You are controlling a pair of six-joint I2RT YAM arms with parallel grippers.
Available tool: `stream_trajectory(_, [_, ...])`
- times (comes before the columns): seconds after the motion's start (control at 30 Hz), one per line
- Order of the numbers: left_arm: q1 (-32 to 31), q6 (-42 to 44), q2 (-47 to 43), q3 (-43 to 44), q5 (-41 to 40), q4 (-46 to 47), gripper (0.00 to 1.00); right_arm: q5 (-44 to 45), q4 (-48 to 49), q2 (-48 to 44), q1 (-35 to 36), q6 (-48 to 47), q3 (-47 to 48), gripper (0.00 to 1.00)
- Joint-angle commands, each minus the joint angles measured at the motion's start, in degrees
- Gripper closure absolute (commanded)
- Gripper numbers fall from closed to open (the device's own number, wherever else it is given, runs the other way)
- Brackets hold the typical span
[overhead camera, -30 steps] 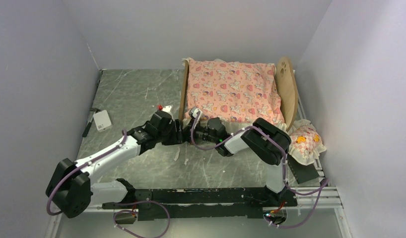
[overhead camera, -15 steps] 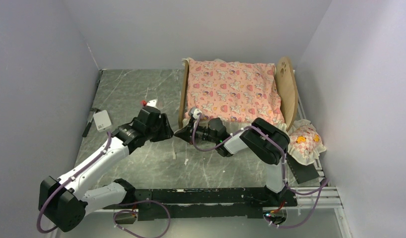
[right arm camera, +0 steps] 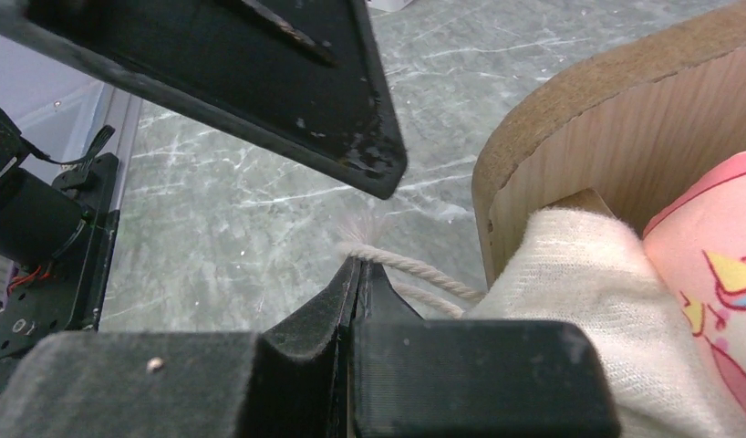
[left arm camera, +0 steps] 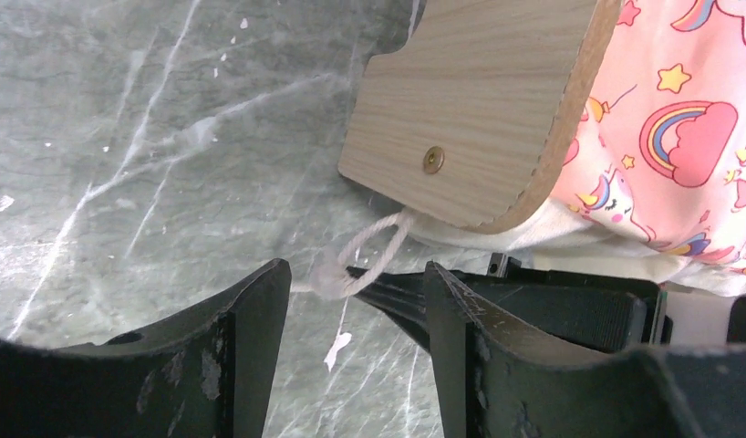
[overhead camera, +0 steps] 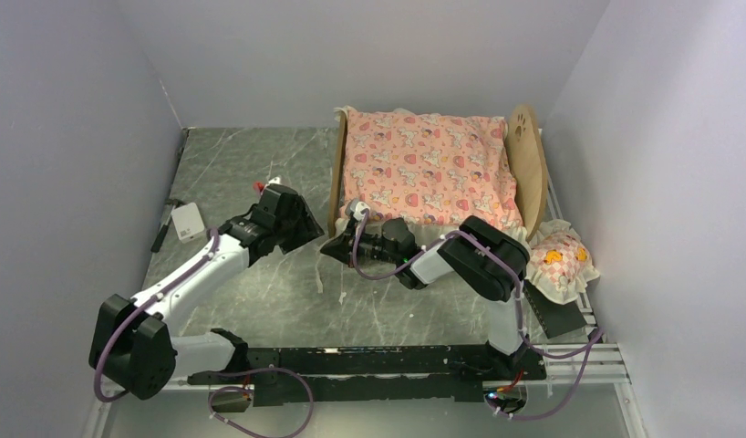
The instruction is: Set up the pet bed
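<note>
The pet bed's light-wood footboard (overhead camera: 336, 173) and paw-print headboard (overhead camera: 526, 164) stand at the back right, with a pink cartoon-print mattress (overhead camera: 424, 169) lying in the frame. A white cord (right arm camera: 415, 269) loops out from under the footboard (right arm camera: 588, 155). My right gripper (right arm camera: 358, 260) is shut, pinching this cord at its tips. My left gripper (left arm camera: 354, 274) is open just left of the footboard's near corner (left arm camera: 470, 100). The cord loop (left arm camera: 369, 255) and the right gripper's tip lie beyond its gap, and nothing is held. From above, the left gripper (overhead camera: 305, 230) sits close to the right gripper (overhead camera: 326, 246).
A frilled pillow (overhead camera: 561, 260) lies right of the headboard against the wall. A white box (overhead camera: 188, 222) and a dark-handled hammer lie near the left wall. Walls close in three sides. Small white scraps (overhead camera: 340, 297) dot the marble tabletop.
My left arm has drawn back to the left, away from the right gripper it was touching, and its jaws stand slightly wider. The right gripper has stayed put on the cord.
</note>
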Motion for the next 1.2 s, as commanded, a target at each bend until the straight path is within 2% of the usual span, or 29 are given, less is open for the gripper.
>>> stream_trajectory(0.0, [0.2, -6.5, 2.3, -0.8, 1.5, 5.1, 0.41, -1.0, 4.5, 0.5, 0.0, -0.3, 1.3, 1.00])
stream_trajectory(0.13, [0.3, -9.0, 2.5, -3.2, 1.2, 6.3, 0.46, -0.7, 4.8, 0.6, 0.0, -0.2, 1.3, 1.00])
stream_trajectory(0.3, [0.2, -10.8, 3.4, -6.0, 2.2, 9.0, 0.61, -1.0, 5.4, 1.0, 0.1, 0.2, 1.3, 1.00])
stream_trajectory(0.43, [0.2, -11.7, 3.7, -6.9, 2.3, 10.4, 0.68, -0.9, 5.4, 0.7, 0.1, 0.2, 1.2, 1.00])
stream_trajectory(0.6, [0.2, -11.7, 3.3, -7.0, 2.8, 10.7, 0.83, -0.6, 5.3, 0.8, 0.1, 0.1, 1.2, 1.00])
stream_trajectory(0.7, [0.3, -12.0, 2.6, -7.5, 3.0, 10.9, 1.00, -0.5, 5.4, 0.9, 0.1, 0.4, 1.3, 1.00])
stream_trajectory(0.8, [0.2, -11.6, 1.7, -7.7, 1.9, 10.1, 1.00, 0.8, 5.1, 0.2, 0.1, 0.7, 0.5, 1.00])
stream_trajectory(0.87, [0.2, -10.9, 1.2, -7.5, 1.1, 9.4, 1.00, 3.6, 4.3, -2.0, 0.1, 1.1, -1.3, 0.89])
stream_trajectory(0.93, [0.2, -10.5, 1.0, -7.4, 1.0, 9.4, 1.00, 6.6, 3.5, -4.3, 0.5, 1.8, -3.8, 0.71])
stream_trajectory(1.0, [0.2, -10.3, 1.0, -7.4, 1.2, 9.6, 1.00, 10.4, 2.5, -6.1, 1.5, 2.7, -6.2, 0.60])
stream_trajectory(1.07, [0.2, -10.3, 1.3, -7.2, 1.7, 9.9, 1.00, 14.2, 1.2, -7.2, 3.5, 2.4, -8.3, 0.54])
stream_trajectory(1.17, [0.2, -10.4, 1.5, -7.3, 2.4, 10.4, 1.00, 19.1, 1.1, -6.9, 7.5, 3.3, -10.2, 0.50])
